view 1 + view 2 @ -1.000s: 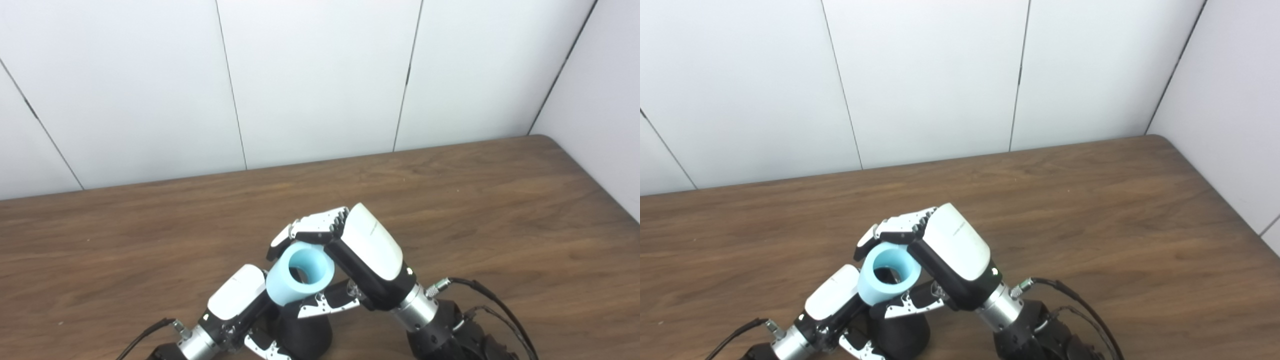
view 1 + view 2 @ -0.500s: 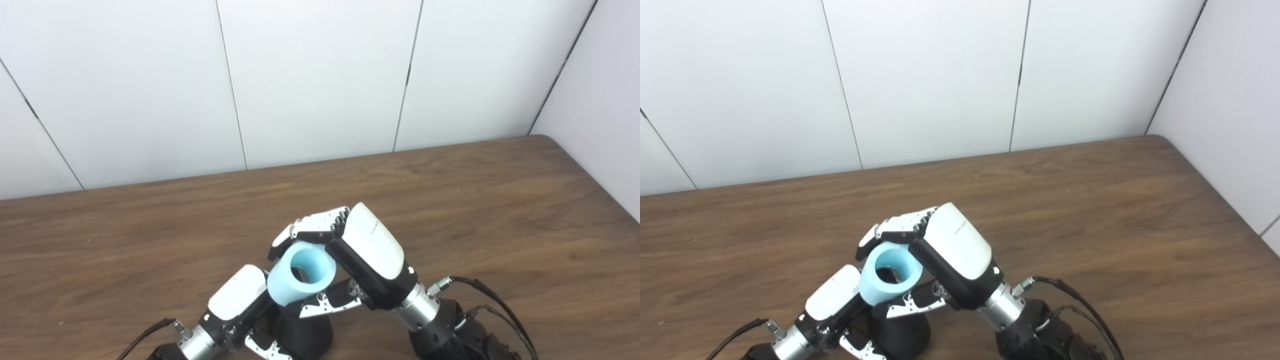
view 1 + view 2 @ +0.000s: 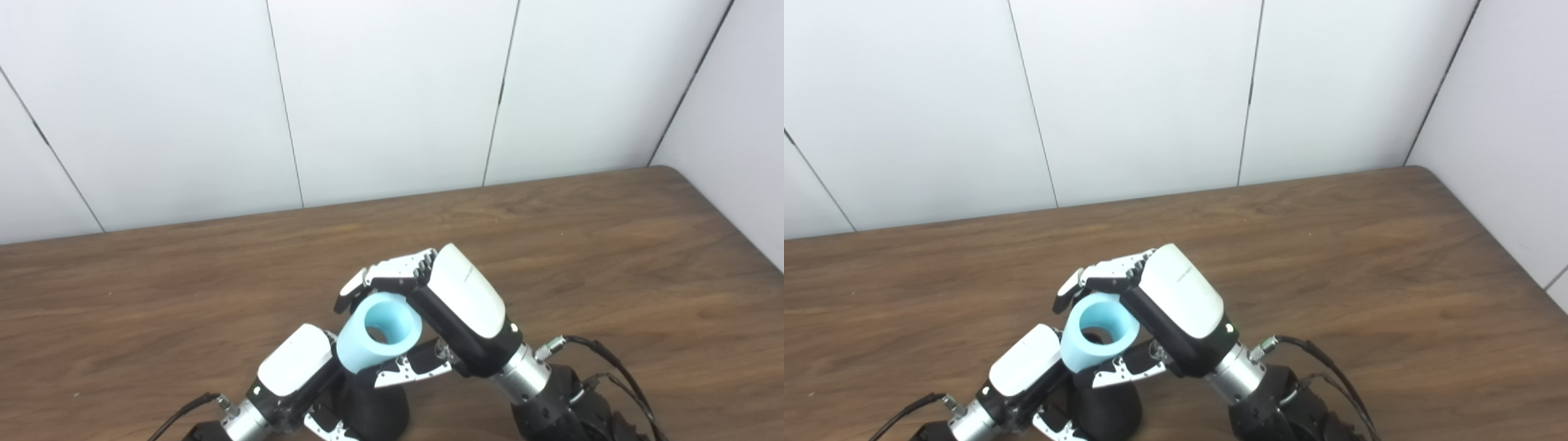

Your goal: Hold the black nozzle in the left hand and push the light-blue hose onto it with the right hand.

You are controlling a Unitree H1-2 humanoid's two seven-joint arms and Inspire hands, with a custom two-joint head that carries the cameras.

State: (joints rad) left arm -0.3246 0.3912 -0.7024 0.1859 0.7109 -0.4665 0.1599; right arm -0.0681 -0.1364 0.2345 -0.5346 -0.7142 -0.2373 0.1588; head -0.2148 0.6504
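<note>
Near the front edge of the table (image 3: 612, 257), the right robot hand (image 3: 456, 306) is wrapping its fingers around the light-blue hose (image 3: 378, 334), carrying it tilted so its open end is facing up toward the cameras. Its lower end is sitting directly above the black nozzle (image 3: 375, 411). The left robot hand (image 3: 294, 373) is gripping that nozzle from the left, upright by the front edge, so the push probably needs to run down along the hose's long axis.
</note>
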